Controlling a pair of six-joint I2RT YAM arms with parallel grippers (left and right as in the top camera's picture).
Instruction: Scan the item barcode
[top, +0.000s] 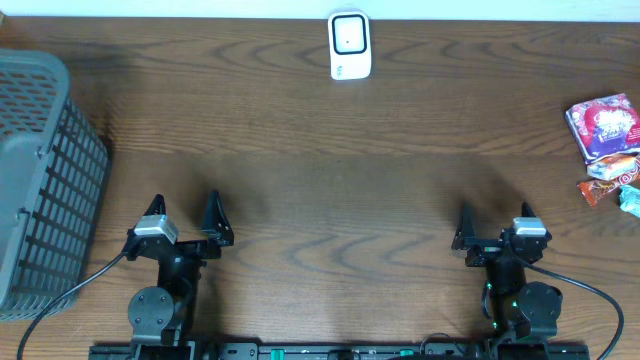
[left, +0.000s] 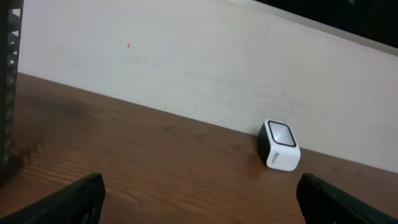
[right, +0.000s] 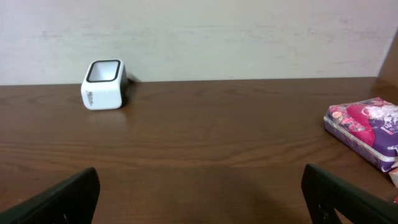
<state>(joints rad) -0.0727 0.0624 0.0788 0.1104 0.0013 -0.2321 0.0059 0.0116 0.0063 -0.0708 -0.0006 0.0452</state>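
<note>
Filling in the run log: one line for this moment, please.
phase: start | left gripper: open, empty | right gripper: open, empty | scanner: far edge | snack packets: right, untouched | basket: left

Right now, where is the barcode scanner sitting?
The white barcode scanner stands at the table's far edge, near the middle, against the wall. Overhead, it is far from the grey basket at left and the snack packets at right.
</note>
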